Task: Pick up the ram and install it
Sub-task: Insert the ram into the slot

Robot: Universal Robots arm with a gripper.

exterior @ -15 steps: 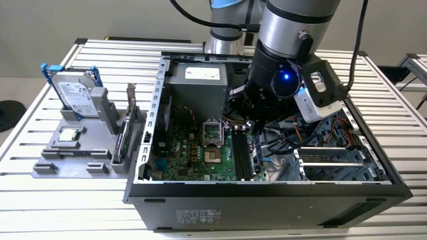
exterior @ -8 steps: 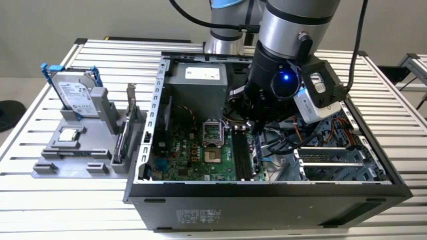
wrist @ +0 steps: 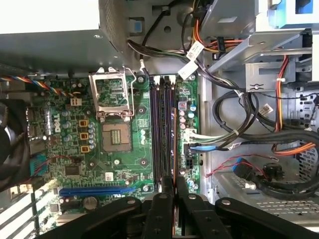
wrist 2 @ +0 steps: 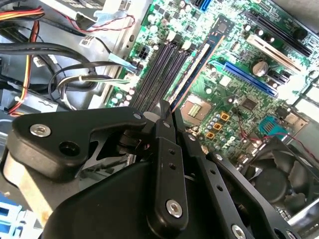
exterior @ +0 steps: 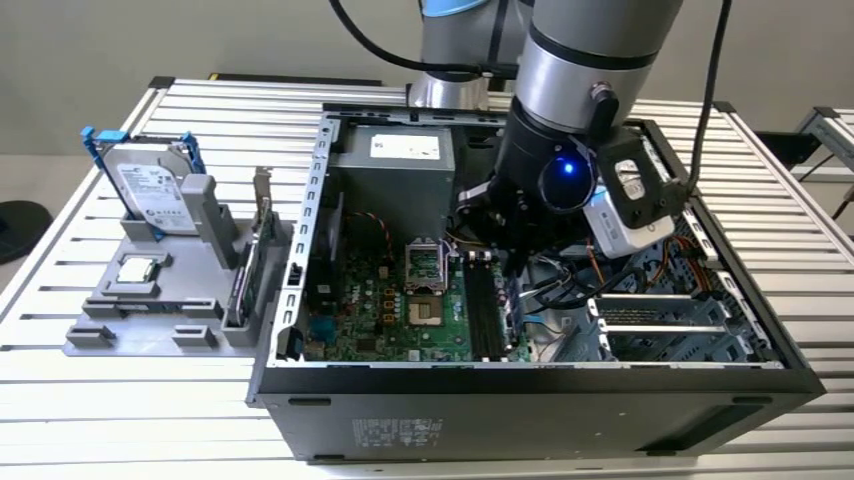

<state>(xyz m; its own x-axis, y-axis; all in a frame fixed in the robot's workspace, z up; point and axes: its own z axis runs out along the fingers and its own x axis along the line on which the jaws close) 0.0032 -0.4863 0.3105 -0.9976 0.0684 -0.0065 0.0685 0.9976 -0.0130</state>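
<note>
The ram (wrist: 174,144), a thin dark stick seen edge-on (coppery along one side), stands pinched in the gripper (wrist: 174,183) along the memory slots (exterior: 486,310), 3 o'clock of the socket (exterior: 430,300) in the exterior view.

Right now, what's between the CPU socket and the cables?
The memory slots, in the first wrist view: they run between the CPU socket and the cables, with the held ram lined up along them.

A slatted metal table (exterior: 80,420) spans the room under even light. A plain pale wall (exterior: 160,35) stands behind it, with grey floor (exterior: 27,170) at the exterior view's left.
</note>
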